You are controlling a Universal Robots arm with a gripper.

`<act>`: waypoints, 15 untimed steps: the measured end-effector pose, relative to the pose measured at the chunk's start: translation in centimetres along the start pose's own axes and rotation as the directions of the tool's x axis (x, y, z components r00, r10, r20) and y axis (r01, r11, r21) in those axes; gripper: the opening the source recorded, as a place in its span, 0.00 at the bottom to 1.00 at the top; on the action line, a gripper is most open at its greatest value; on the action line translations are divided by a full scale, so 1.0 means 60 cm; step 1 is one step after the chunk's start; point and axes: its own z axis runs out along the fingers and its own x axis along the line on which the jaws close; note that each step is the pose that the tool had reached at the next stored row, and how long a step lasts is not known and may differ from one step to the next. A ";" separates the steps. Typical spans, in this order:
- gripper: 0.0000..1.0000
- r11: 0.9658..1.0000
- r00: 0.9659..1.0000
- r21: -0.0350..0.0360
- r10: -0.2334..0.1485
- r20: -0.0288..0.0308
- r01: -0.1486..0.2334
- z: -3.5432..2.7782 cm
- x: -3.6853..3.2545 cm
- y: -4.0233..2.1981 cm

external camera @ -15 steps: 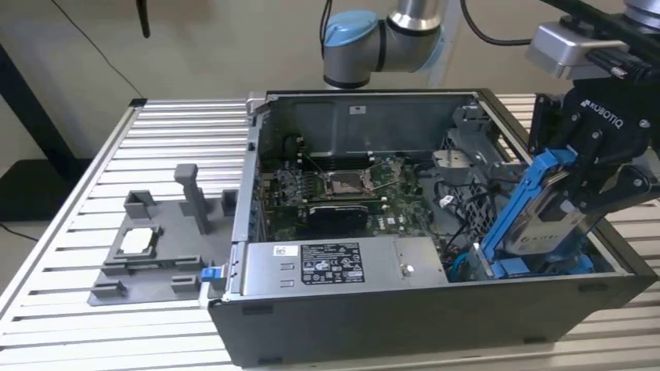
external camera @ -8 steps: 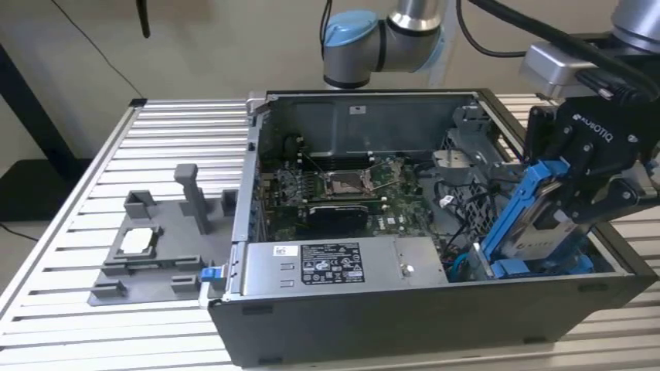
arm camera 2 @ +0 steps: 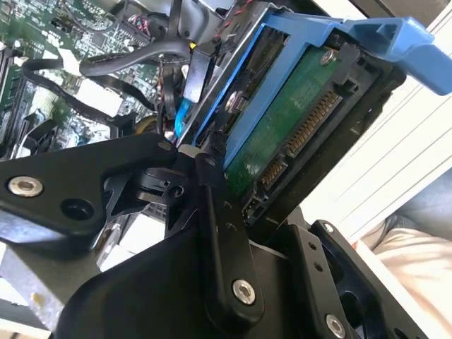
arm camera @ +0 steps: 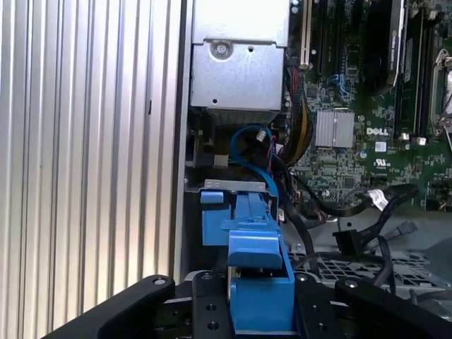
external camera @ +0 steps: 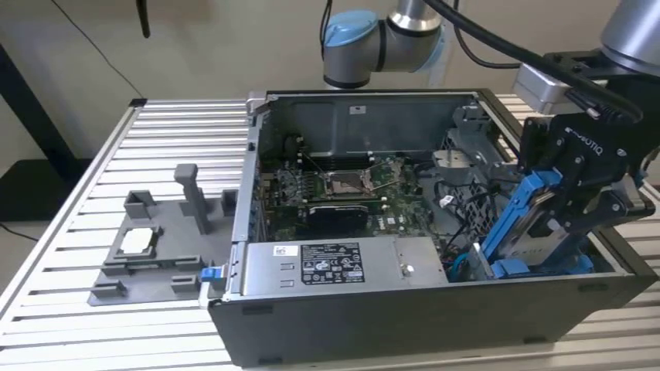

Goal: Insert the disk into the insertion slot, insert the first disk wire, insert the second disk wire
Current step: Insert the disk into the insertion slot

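At the 3 o'clock position of the exterior view, the pincer (external camera: 562, 209) is pressed together on the disk (external camera: 518, 224). The blue carrier frame is pinched between the two black fingers (arm camera: 311, 311), as shown in the first wrist view. The disk is held on edge and tilted, with its upper end leaning toward 1 o'clock and its lower end lowered inside the open computer case (external camera: 413, 309), at the 4 o'clock corner of the case. In the second wrist view, the green circuit-board face of the disk and its connector row are turned toward the camera. In the first wrist view, the far end of the carrier is located just beside the blue fittings of the insertion slot (arm camera: 214, 219). Whether the disk has entered the slot cannot be told. Black cables (arm camera: 367, 201) are lying loose near the slot. A grey power-supply box (external camera: 330, 267) is mounted at 6 o'clock within the case and the motherboard (external camera: 341, 185) at its centre. A grey fixture tray (external camera: 144, 255) is placed on the slatted worktop (external camera: 185, 124) at 9 o'clock, well apart from the pincer.
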 end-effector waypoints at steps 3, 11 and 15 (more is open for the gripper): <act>0.33 1.000 1.000 0.000 -0.001 0.000 0.001 0.002 0.000 0.000; 0.34 1.000 1.000 0.000 -0.002 0.000 0.002 0.002 0.000 0.000; 0.52 1.000 1.000 0.000 -0.002 0.000 0.002 0.002 0.000 0.000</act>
